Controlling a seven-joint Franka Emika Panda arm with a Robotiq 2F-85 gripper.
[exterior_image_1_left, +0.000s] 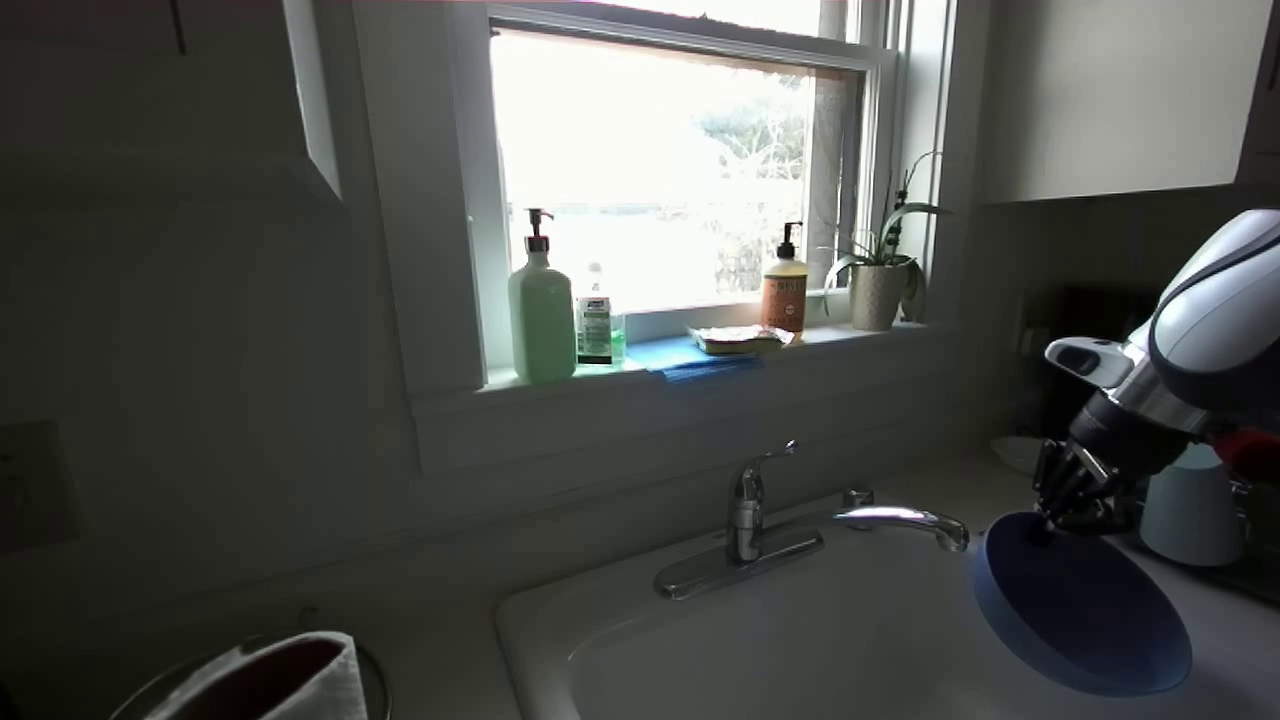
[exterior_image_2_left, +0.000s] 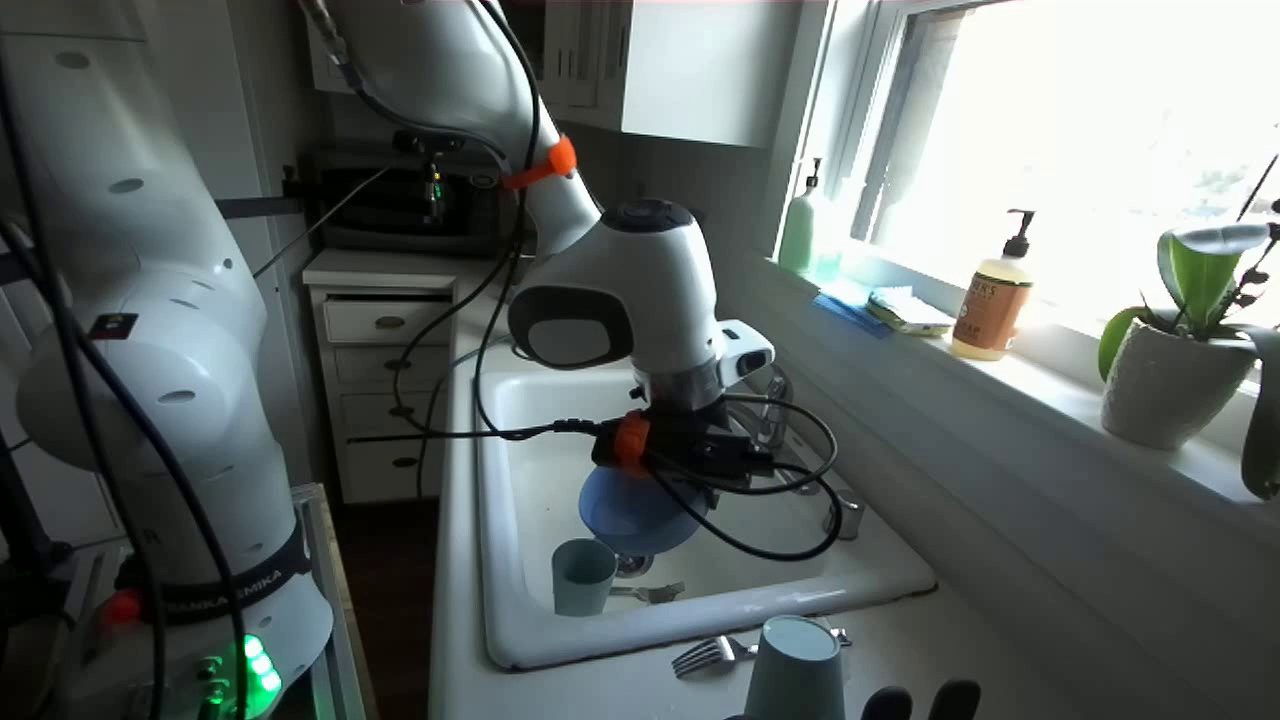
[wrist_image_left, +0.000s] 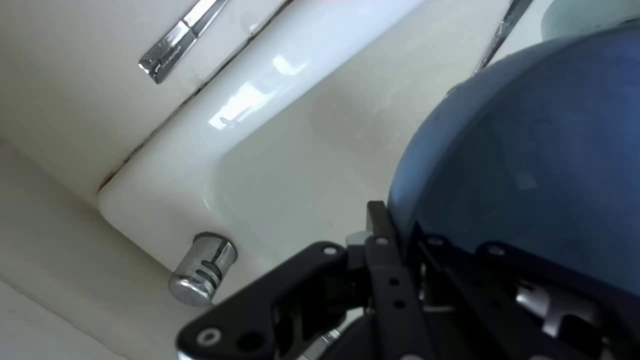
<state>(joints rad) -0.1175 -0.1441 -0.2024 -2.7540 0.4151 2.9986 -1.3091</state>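
My gripper (wrist_image_left: 398, 227) is shut on the rim of a blue bowl (wrist_image_left: 540, 160), one finger outside the wall and one inside. In both exterior views the bowl (exterior_image_1_left: 1090, 610) (exterior_image_2_left: 640, 510) hangs tilted from the gripper (exterior_image_1_left: 1045, 522) over the white sink (exterior_image_2_left: 500, 600). Its inside looks bare in the wrist view. In an exterior view a pale green cup (exterior_image_2_left: 583, 578) and a fork (exterior_image_2_left: 655, 592) lie in the sink near the drain (exterior_image_2_left: 633, 566). The cup (wrist_image_left: 590, 17) is partly hidden by the bowl in the wrist view.
A chrome faucet (exterior_image_1_left: 747, 510) with its spout (exterior_image_1_left: 905, 517) stands at the sink's window side, beside a chrome cap (wrist_image_left: 202, 270). An upside-down cup (exterior_image_2_left: 797, 670) and a fork (exterior_image_2_left: 712, 655) are on the counter. Soap bottles (exterior_image_1_left: 543, 315) (exterior_image_1_left: 784, 295) and a potted plant (exterior_image_1_left: 875, 295) line the sill.
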